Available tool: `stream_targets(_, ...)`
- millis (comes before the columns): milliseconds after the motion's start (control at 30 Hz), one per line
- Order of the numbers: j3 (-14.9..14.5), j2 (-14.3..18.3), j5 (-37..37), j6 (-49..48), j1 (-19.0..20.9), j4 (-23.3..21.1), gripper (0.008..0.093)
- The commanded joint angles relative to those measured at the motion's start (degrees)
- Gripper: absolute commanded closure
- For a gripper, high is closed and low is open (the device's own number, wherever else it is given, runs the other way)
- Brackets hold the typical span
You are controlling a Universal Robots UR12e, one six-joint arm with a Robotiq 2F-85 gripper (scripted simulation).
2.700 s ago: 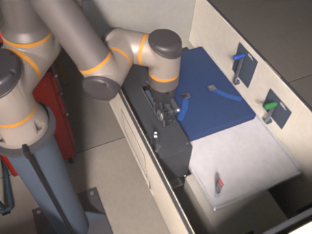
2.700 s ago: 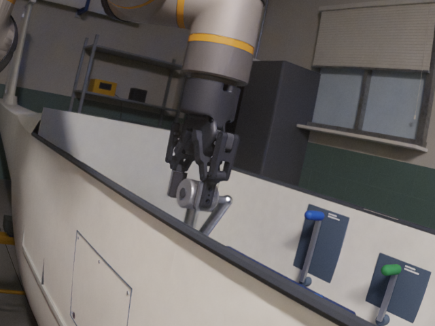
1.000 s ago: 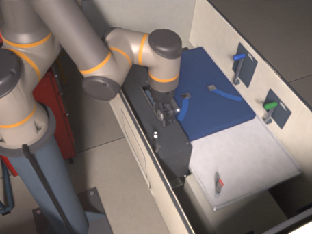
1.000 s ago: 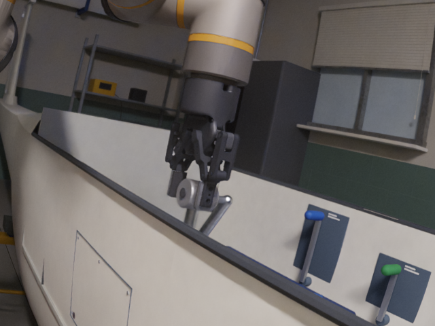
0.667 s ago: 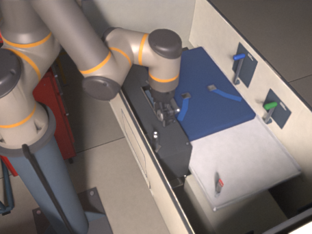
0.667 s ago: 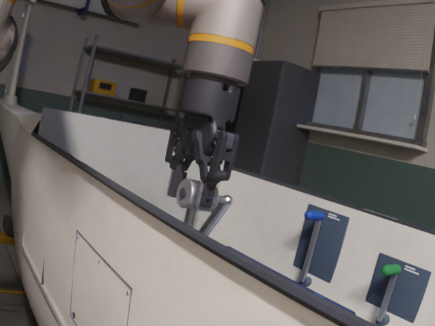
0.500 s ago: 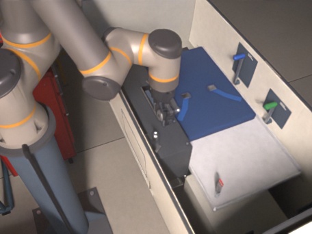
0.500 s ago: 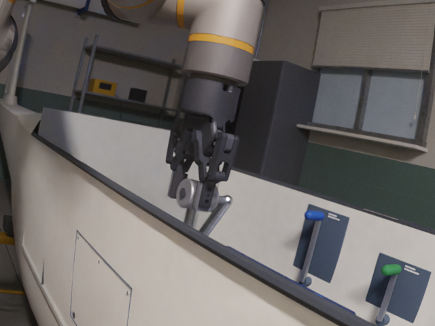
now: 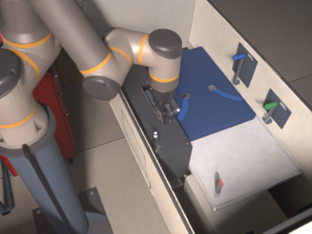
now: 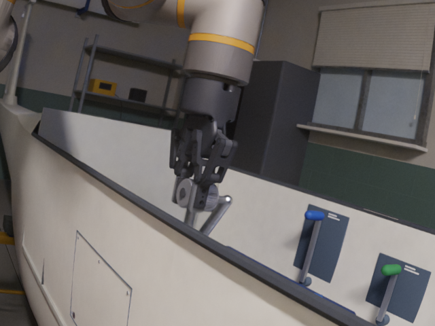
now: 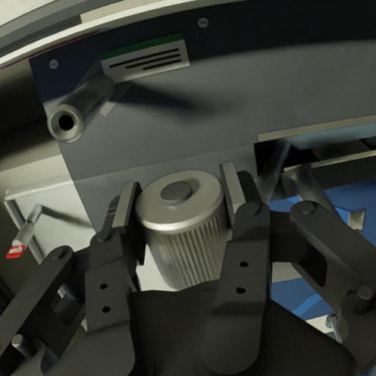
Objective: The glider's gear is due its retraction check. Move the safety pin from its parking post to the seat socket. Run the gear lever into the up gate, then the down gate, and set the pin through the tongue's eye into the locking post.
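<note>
The gear lever's shaft is mostly hidden below the cockpit rim and my fingers; only its ribbed silver knob (image 11: 182, 223) shows plainly. On the dark console at the cockpit's left wall, my gripper (image 11: 178, 204) is closed around that knob (image 10: 196, 196). A hollow metal post (image 11: 66, 121) juts from the console panel beyond the knob, under a green-edged label. The safety pin (image 9: 217, 183) with its red tag stands in the pale seat pan, seen far left in the wrist camera (image 11: 22, 237). Two blue belt tongues (image 9: 184, 102) lie on the blue seat cushion.
The blue seat cushion (image 9: 208, 95) fills the cockpit floor beside the console. On the right wall stand a blue-handled lever (image 9: 239, 65) and a green-handled lever (image 9: 270, 109). The cockpit rim (image 10: 140, 207) runs close under my wrist. A short metal post (image 9: 155, 137) stands on the console.
</note>
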Motion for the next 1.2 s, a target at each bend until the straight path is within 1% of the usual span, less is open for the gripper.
stream_targets(0,0.01,0.0,0.14,0.01,0.03,0.02,0.0609)
stream_targets(533,0.01,0.0,0.14,0.01,0.03,0.02,0.0929)
stream_targets(1167,-0.34,0.05,0.14,-0.49,-0.47,0.33,0.0934)
